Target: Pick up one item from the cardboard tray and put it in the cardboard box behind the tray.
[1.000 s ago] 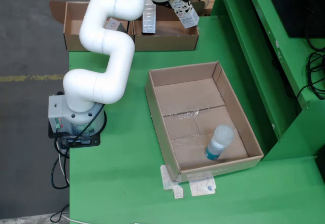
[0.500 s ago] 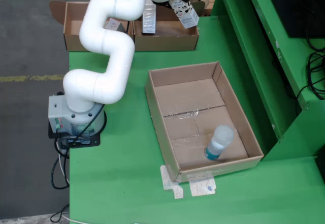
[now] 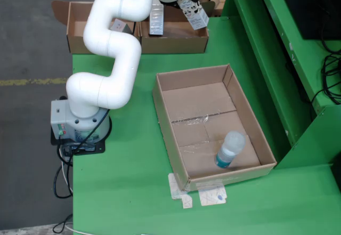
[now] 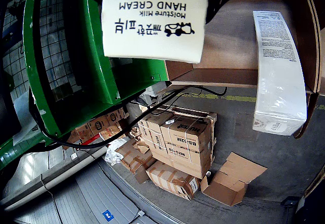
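An open cardboard tray [image 3: 169, 131] lies on the green table and holds a clear bottle with a teal label [image 3: 230, 148] in its near right corner. Behind it stands a cardboard box [image 3: 176, 44]. My gripper [image 3: 186, 0] is above that box's right part, shut on a white hand cream carton [image 3: 194, 14] that hangs tilted over the opening. In the wrist view the carton [image 4: 155, 21] fills the top and my fingers are hidden. A second tall white carton [image 3: 156, 17] stands inside the box, and it also shows in the wrist view [image 4: 279, 71].
Another open cardboard box [image 3: 74, 30] stands to the left of the target box. A raised green frame [image 3: 277, 48] runs along the table's right side, with cables [image 3: 330, 80] beyond it. The arm's base [image 3: 80, 123] sits at the table's left edge. Paper scraps [image 3: 205, 195] lie in front of the tray.
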{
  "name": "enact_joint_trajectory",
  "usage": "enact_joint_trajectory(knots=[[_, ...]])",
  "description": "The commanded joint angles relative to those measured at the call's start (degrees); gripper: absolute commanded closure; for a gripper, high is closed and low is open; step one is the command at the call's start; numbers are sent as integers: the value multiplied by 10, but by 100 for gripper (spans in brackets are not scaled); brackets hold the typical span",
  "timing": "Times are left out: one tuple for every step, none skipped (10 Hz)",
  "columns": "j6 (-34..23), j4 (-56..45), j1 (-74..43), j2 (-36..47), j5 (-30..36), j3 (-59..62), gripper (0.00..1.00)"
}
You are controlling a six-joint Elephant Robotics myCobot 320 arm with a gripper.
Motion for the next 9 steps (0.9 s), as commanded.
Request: enact_joint_trajectory(knots=[[2,8,2,17,-7,18,70],[2,8,2,17,-7,18,60],[2,8,2,17,-7,18,50],[2,8,2,17,-7,18,40],[2,8,2,17,-7,18,30],[1,8,2,17,-7,18,20],[0,8,2,17,-7,18,10],[-1,8,2,17,-7,17,0],[-2,8,2,17,-7,18,0]])
